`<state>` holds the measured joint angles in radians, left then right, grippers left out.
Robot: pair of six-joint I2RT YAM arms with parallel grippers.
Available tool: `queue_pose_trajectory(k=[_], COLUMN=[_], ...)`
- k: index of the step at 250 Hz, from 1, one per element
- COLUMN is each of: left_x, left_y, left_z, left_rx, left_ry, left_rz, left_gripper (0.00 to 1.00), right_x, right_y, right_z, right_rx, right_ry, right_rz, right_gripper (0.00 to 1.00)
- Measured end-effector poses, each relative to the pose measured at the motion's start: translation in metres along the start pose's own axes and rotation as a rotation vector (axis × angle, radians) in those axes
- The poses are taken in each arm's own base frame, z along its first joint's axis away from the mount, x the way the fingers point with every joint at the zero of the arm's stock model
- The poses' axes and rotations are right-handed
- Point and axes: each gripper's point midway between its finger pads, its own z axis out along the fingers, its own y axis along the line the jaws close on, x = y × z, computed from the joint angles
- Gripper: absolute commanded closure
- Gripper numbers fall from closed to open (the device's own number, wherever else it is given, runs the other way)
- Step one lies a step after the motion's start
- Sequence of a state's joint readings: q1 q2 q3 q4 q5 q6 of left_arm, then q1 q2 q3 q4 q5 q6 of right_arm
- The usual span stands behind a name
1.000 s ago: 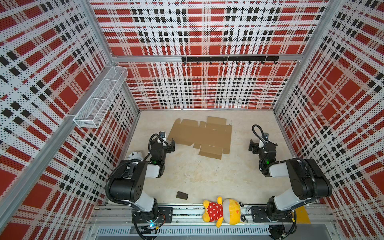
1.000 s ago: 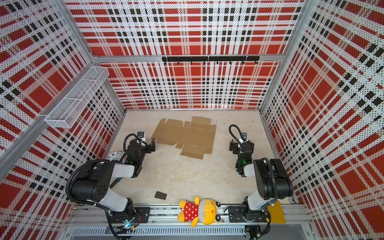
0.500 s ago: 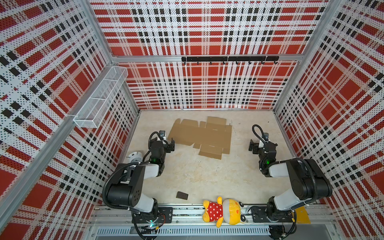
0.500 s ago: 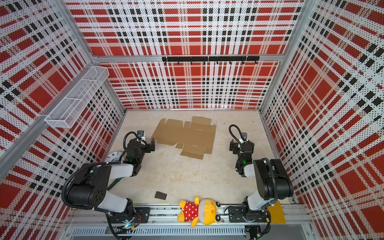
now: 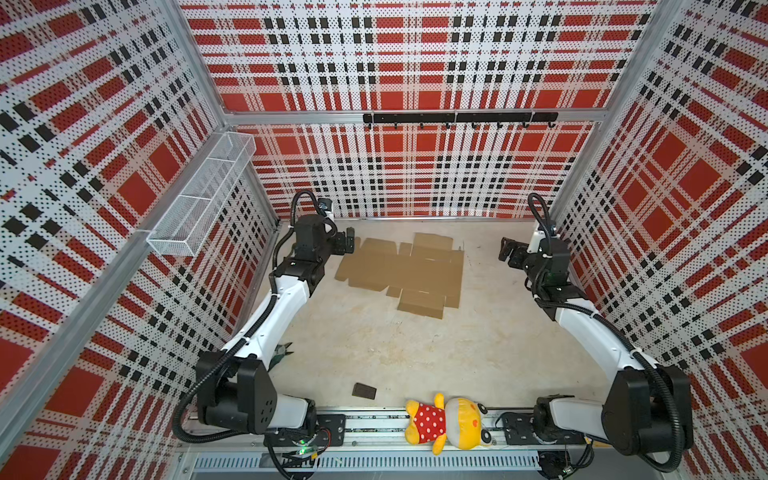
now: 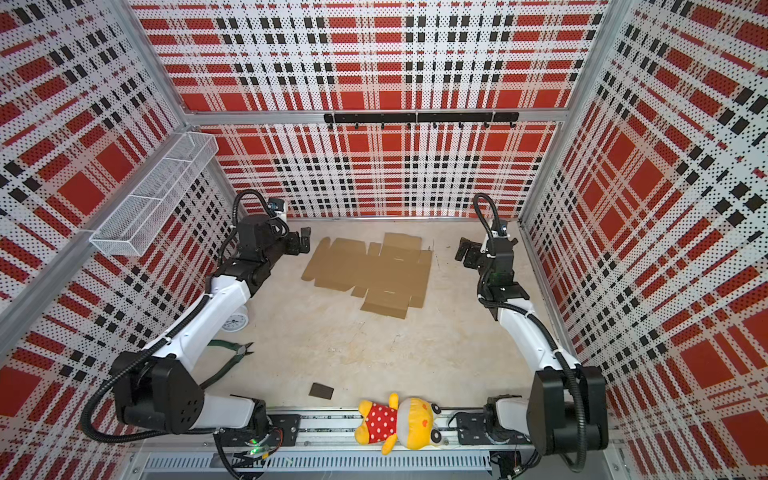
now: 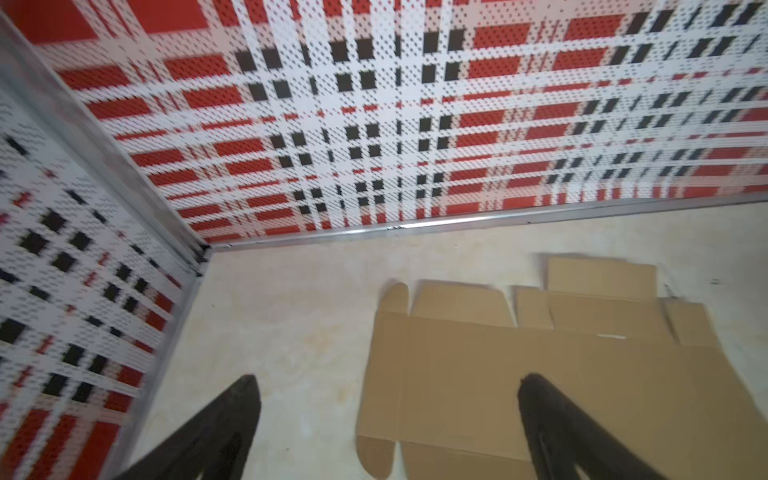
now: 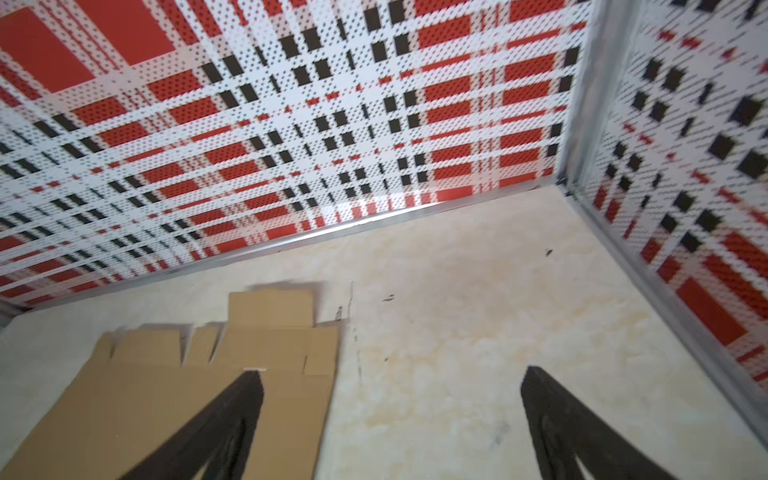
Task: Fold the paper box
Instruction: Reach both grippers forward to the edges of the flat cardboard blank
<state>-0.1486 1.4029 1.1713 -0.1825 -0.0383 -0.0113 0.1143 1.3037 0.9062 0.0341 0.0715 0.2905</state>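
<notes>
Red plaid walls [image 5: 415, 62], beige table [image 5: 374, 353], plain brown paper box [image 5: 405, 270] lying flat

**Cardboard blank lies unfolded on the table**

The paper box [image 5: 409, 270], a plain brown corrugated die-cut blank, lies flat on the pale tabletop toward the far wall in both top views [image 6: 374, 272]. Its flaps and tabs spread outward, creased where they join the panels. The wrist views show it pressed flat, unprinted, edges cleanly cut [image 7: 540, 374] [image 8: 174, 390].
</notes>
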Motion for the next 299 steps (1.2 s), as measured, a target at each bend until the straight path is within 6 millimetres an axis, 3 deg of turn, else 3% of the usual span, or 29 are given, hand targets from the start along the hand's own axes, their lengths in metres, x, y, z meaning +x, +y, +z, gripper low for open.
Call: queue_pose_trajectory(k=[44, 68, 95, 154, 232, 299], left_x=[0.068, 0.092, 0.096, 0.089, 0.137, 0.176], left_y=[0.013, 0.022, 0.024, 0.018, 0.014, 0.024], left_z=[0.004, 0.006, 0.021, 0.083, 0.135, 0.15], left_rx=[0.045, 0.025, 0.019, 0.071, 0.125, 0.132], left_ry=[0.17, 0.229, 0.269, 0.368, 0.57, 0.699], left_rz=[-0.104, -0.138, -0.17, -0.249, -0.304, -0.358], left_gripper=[0.0, 0.01, 0.0, 0.01, 0.0, 0.0], right_x=[0.05, 0.076, 0.1, 0.134, 0.167, 0.181], right_y=[0.031, 0.036, 0.042, 0.052, 0.06, 0.066], right_z=[0.023, 0.04, 0.055, 0.066, 0.078, 0.087], right_rx=[-0.082, -0.1, -0.117, -0.156, -0.195, -0.223], right_ry=[0.247, 0.369, 0.478, 0.607, 0.722, 0.753], right_rz=[0.07, 0.12, 0.171, 0.274, 0.351, 0.42], right_gripper=[0.02, 0.04, 0.06, 0.07, 0.12, 0.16])
